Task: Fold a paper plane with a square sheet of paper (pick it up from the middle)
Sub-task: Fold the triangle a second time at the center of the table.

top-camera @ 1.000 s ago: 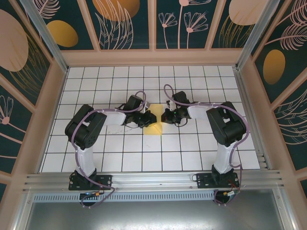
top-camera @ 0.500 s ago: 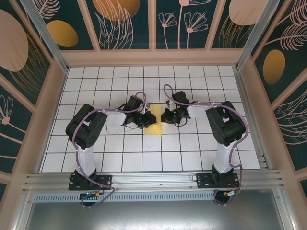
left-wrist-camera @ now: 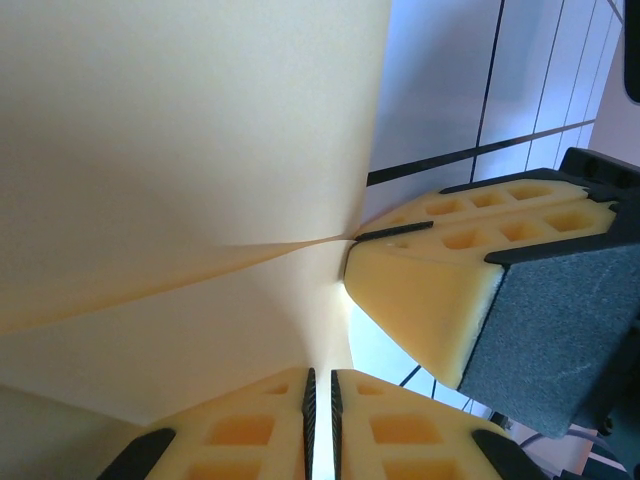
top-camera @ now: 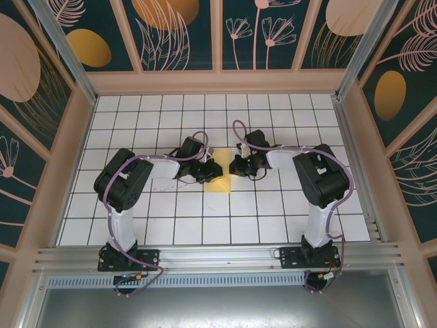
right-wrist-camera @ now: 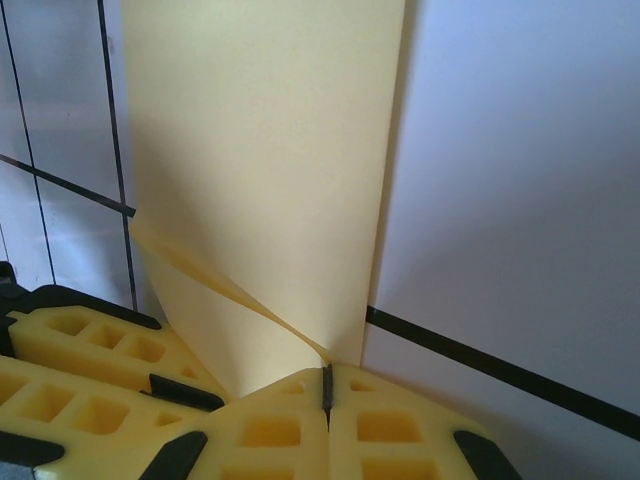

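Note:
The square sheet of paper (top-camera: 220, 183) is pale yellow and lies partly folded on the white tiled floor between the two arms. My left gripper (top-camera: 213, 171) and right gripper (top-camera: 232, 167) meet over its middle. In the left wrist view the left gripper (left-wrist-camera: 321, 400) is slightly open beside a lifted flap of the sheet (left-wrist-camera: 180, 150), and the right gripper's fingers (left-wrist-camera: 430, 290) pinch the crease just beyond. In the right wrist view the right gripper (right-wrist-camera: 326, 385) is shut on the flap's edge of the sheet (right-wrist-camera: 260, 150), with the left gripper's fingers (right-wrist-camera: 90, 350) alongside. The paper plane is not finished yet.
White tiles with black grid lines (top-camera: 273, 219) spread around the paper. Wooden walls (top-camera: 218, 82) with dark floral panels close in the back and both sides. A metal rail (top-camera: 218, 256) with the arm bases runs along the near edge.

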{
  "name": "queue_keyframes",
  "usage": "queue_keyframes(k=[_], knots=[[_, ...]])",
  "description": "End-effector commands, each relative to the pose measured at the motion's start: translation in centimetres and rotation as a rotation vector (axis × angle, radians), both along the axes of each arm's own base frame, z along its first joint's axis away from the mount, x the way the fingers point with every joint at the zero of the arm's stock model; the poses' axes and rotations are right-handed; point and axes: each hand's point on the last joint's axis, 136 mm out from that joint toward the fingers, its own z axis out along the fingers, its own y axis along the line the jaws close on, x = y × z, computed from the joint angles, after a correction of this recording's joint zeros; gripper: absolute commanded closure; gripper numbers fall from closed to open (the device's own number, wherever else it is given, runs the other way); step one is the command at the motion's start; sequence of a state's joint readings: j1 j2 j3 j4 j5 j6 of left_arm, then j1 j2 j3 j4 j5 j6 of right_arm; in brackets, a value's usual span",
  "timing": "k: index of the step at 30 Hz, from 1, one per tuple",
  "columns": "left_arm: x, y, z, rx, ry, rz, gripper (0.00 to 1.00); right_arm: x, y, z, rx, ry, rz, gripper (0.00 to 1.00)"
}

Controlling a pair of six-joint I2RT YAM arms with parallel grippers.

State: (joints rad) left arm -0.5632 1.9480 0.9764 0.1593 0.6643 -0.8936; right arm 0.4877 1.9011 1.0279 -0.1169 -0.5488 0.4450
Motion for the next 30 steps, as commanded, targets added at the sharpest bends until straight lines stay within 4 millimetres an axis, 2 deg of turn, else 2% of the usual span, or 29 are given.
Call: queue_keyframes(k=[1,10,20,30], knots=[[0.2,-0.1,1.0,0.000,-0.038,-0.007,0.84,0.6,0.3,1.4,0.025,-0.038,0.027,0.98],[1.0,-0.5,3.5,-0.044,-0.113,-0.006,0.83,0.4,0.6,2.1,0.044,-0.063,0.054,0.99],[0.4,-0.2,1.3,-0.006,-0.058,-0.012,0.84,0.8,0.4,1.7,0.021,-0.071,0.044,0.99],[0.2,-0.1,0.0,0.016,-0.027,-0.016,0.84,1.2,0.3,1.5,0.008,-0.075,0.037,0.99]])
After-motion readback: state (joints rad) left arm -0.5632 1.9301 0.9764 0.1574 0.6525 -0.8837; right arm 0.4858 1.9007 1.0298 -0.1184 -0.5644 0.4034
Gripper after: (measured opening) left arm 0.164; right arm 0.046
